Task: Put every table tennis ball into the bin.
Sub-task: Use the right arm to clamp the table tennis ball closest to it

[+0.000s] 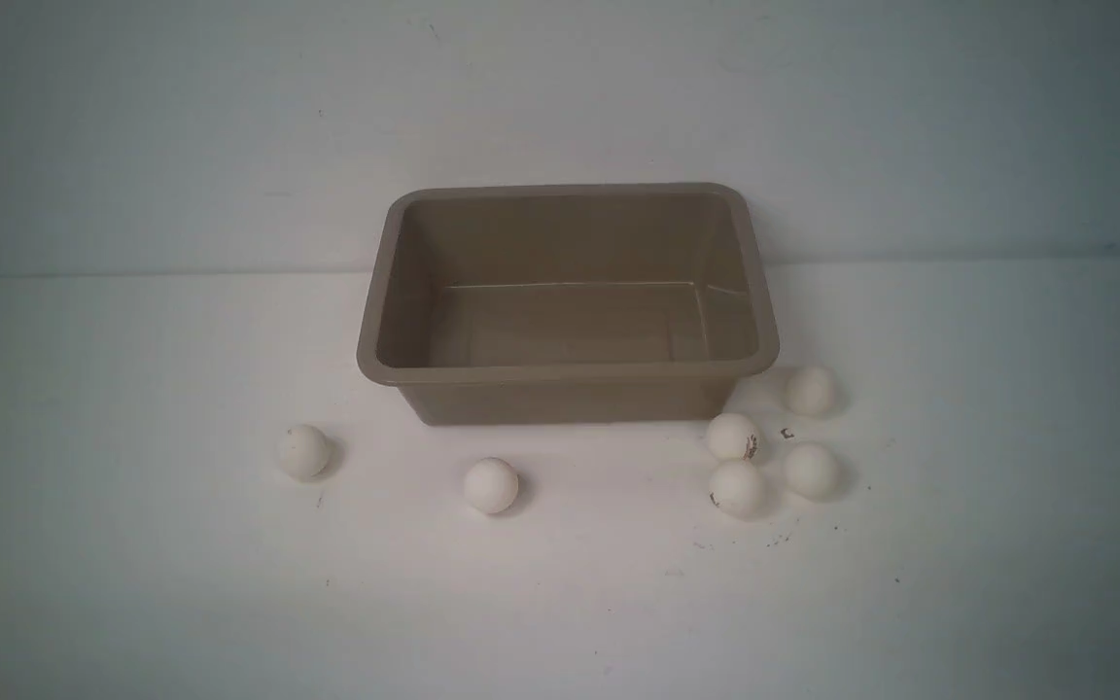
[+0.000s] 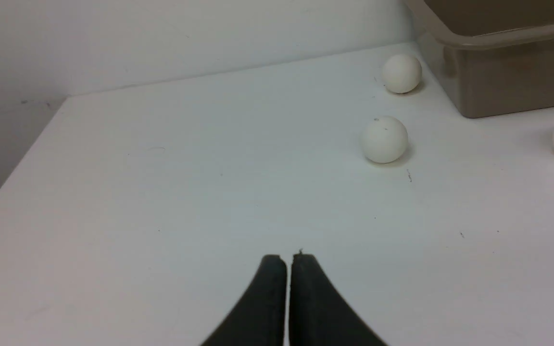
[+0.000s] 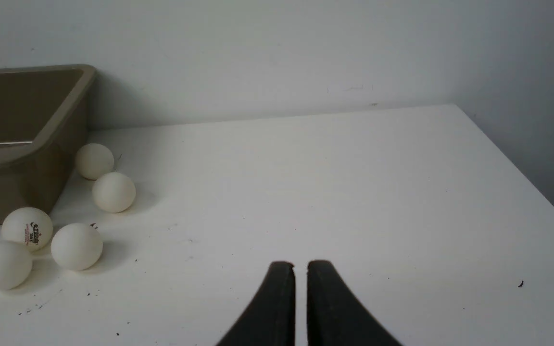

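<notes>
The taupe bin (image 1: 568, 369) stands empty at the middle of the white table. Several cream table tennis balls lie on the table in front of it: one at the left (image 1: 303, 451), one nearer the middle (image 1: 491, 485), and a cluster by the bin's right front corner (image 1: 737, 487). In the left wrist view, my left gripper (image 2: 289, 257) is shut and empty, well short of a ball (image 2: 384, 139) and the bin (image 2: 512, 81). In the right wrist view, my right gripper (image 3: 301, 264) is shut on nothing, well apart from the cluster, whose printed ball (image 3: 27, 228) sits nearest the bin (image 3: 27, 144).
A pale wall rises just behind the bin. The table's left edge (image 2: 17, 158) shows in the left wrist view and its right edge (image 3: 522, 168) in the right wrist view. Small dark specks (image 1: 787, 434) dot the tabletop near the right-hand balls. Only the tip of my left gripper shows in the front view, at the bottom left corner.
</notes>
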You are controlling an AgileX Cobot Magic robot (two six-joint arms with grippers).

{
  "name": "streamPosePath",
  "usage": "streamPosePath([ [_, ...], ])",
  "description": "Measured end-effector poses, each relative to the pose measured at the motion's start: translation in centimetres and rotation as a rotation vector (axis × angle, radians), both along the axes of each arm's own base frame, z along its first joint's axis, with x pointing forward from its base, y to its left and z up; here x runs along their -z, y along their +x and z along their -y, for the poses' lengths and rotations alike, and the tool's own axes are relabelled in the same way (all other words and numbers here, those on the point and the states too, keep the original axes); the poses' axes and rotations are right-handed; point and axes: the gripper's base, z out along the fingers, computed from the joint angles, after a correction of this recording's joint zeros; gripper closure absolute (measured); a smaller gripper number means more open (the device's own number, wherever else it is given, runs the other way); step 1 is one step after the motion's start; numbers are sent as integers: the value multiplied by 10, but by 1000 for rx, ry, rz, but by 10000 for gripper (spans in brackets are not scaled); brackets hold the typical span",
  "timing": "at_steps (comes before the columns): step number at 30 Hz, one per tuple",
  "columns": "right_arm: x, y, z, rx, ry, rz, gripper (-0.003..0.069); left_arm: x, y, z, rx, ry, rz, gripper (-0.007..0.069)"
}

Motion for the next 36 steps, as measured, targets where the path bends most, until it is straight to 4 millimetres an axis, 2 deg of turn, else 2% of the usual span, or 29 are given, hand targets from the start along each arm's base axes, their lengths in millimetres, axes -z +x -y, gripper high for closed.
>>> streamPosePath([
  [36, 0, 0, 0, 0, 2, 1, 635, 0, 0, 0, -2, -22, 1, 629],
])
